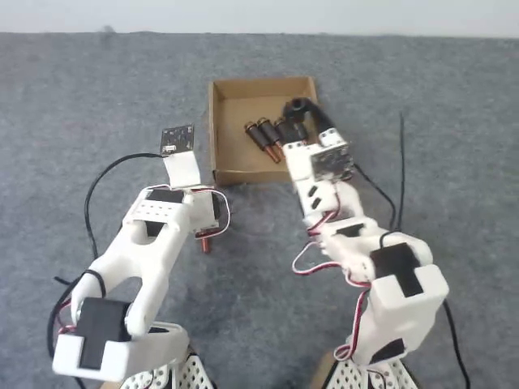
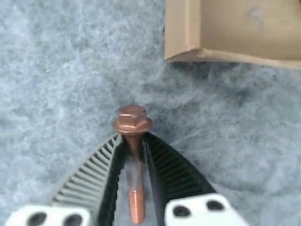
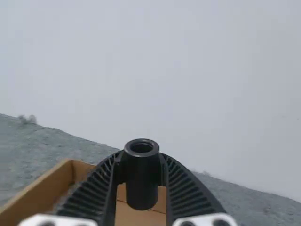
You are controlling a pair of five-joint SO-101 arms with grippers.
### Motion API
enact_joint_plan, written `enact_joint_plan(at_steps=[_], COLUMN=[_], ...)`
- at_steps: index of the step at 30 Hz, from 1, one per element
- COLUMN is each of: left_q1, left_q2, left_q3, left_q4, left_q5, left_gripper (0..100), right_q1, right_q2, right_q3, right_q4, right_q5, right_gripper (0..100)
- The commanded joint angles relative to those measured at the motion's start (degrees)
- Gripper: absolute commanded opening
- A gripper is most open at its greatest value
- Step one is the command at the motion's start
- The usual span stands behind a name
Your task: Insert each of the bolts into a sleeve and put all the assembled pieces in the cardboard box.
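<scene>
- First, at the lower left of the high view, your left arm (image 1: 142, 259) stretches up the frame over the grey carpet (image 1: 97, 89).
- The left gripper (image 2: 132, 136) is pinched narrow around the bolt (image 2: 134, 150). The ribbed fingers (image 2: 101, 165) grip the copper shank just behind the hex head.
- In the high view, that bolt (image 1: 205, 241) pokes out under the gripper left of centre, just below the box's lower left corner. You cannot tell whether its head touches the carpet.
- At the upper centre of the high view sits the cardboard box (image 1: 215, 130), open at the top, with one corner showing at the upper right of the left wrist view (image 2: 188, 28).
- Inside it, the assembled pieces (image 1: 266, 136) lie side by side, dark sleeves with copper ends, near the middle of the box floor.
- Just right of them, the right gripper (image 1: 302, 113) hangs over the box's right half, clamped on a black sleeve (image 3: 141, 174). The sleeve stands upright between the fingers, with its bore facing the wrist camera.
- The right arm (image 1: 381, 275) runs down to the lower right of the frame.
</scene>
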Motion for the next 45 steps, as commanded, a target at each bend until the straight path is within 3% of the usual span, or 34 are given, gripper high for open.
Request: enact_joint_plan(at_steps=[1, 8, 33, 40, 45], left_q1=[-3.87, -5.45, -5.36, -5.36, -5.36], left_q2=[-3.6, -3.43, -3.25, -3.25, -3.25], left_q3=[-0.57, -0.57, -0.57, -0.57, -0.57], left_q4=[-2.29, -4.48, -4.75, -4.75, -4.75], left_q5=[-0.53, -0.35, -0.35, -0.35, -0.35], left_gripper=[1, 1, 1, 1, 1], right_q1=[-3.47, -8.92, -12.79, -13.05, -12.53], right_q2=[-1.36, -1.45, -1.45, -1.45, -1.54], right_q3=[1.32, 7.56, 34.46, 39.65, 41.14], right_q4=[-1.27, -4.09, -32.04, -33.98, -34.07], right_q5=[0.62, 0.53, 0.44, 0.26, -4.22], right_gripper=[0.6, 0.6, 0.6, 0.6, 0.6])
